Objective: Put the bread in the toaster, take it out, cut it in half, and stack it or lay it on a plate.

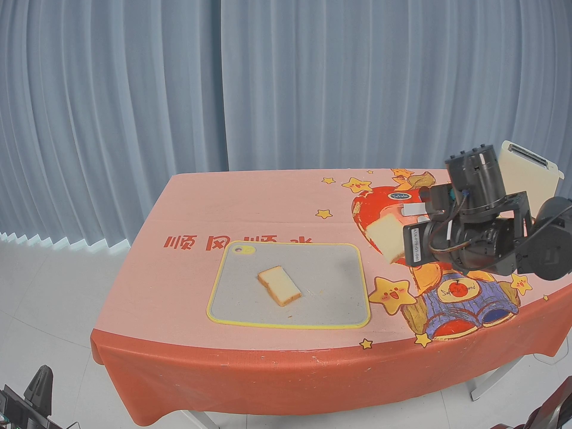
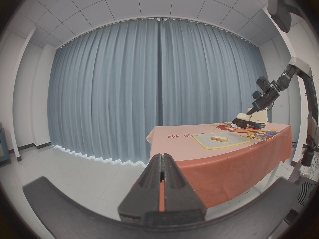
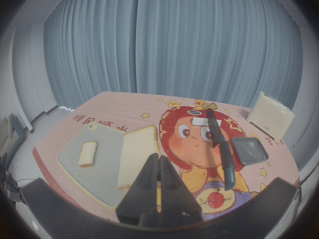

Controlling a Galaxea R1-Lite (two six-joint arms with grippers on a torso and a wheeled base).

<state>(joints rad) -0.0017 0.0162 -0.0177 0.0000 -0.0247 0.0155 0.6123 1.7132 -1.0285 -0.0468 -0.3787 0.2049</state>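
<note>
— Pink printed cloth drapes the whole surface (image 1: 196, 210); what does the step in hand ask for?

— A carry, I judge. Between the flat grey plastic cutting board with a yellow rim (image 1: 333, 281) and the boxy cream toaster (image 1: 530, 174) at the far right corner, the right gripper (image 3: 158, 159) hangs over the cartoon print. The likely goal is the shallow dark grey rectangular tray (image 3: 250, 150), which I take for the plate; it lies just beside the long knife with a black blade and teal handle (image 3: 221, 146).

— And the load?

— A pale, square-cornered slice of bread (image 3: 138, 150), clamped by one edge and held tilted in the air. Swing it wide of the knife; lower it until the face lies flat; only then part the fingers. The crumb looks spongy, so a hard squeeze would dent it, and a release from height might flip it.

— The other piece?

— A small oblong piece of bread with a brown crust (image 1: 279, 285) lies flat near the board's middle; it seems next to fetch, or to stack.

— The spare arm?

— The left gripper (image 2: 161, 160) sits low, off the surface's near left side; its fingers are together on nothing.
</note>
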